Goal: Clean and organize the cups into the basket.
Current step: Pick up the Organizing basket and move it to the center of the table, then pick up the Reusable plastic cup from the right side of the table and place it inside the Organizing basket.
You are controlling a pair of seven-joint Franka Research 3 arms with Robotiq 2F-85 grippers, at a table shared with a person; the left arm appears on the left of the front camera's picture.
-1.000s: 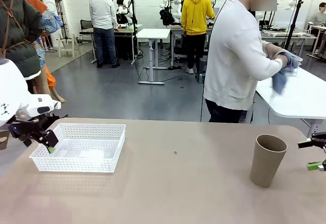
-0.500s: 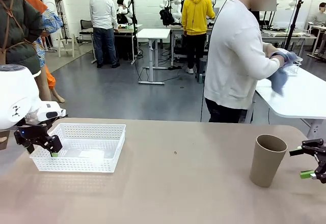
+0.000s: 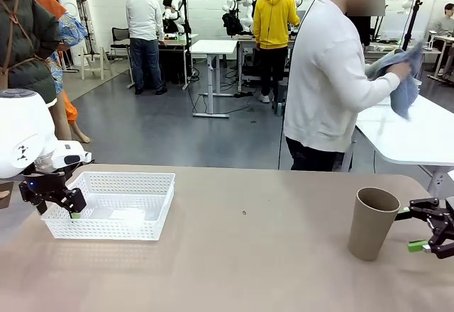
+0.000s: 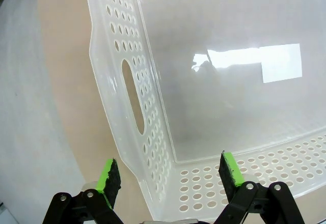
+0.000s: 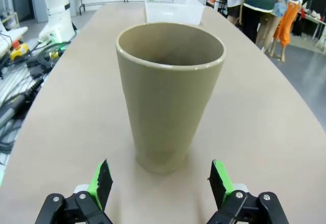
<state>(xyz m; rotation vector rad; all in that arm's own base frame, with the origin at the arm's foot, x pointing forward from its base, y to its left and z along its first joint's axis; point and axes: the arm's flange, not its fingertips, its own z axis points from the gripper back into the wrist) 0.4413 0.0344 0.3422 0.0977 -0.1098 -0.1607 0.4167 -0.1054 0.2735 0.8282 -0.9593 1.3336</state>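
A tan-brown cup (image 3: 372, 223) stands upright on the right of the table. My right gripper (image 3: 420, 228) is open just to its right, apart from it; in the right wrist view the cup (image 5: 169, 94) stands ahead between the green pads (image 5: 220, 183). The white perforated basket (image 3: 113, 204) sits empty at the left. My left gripper (image 3: 62, 203) hangs open at the basket's left end; in the left wrist view its fingertips (image 4: 110, 174) straddle the corner of the basket (image 4: 153, 147) near a handle cutout.
A person in a white top stands at the far right behind the table, holding a blue cloth (image 3: 406, 85) over a white side table (image 3: 418, 138). The middle of the tan tabletop (image 3: 248, 255) is bare. Other people stand far back.
My right gripper has come in from the right edge toward the cup. My left gripper dropped slightly beside the basket, then held still. The person raised the blue cloth.
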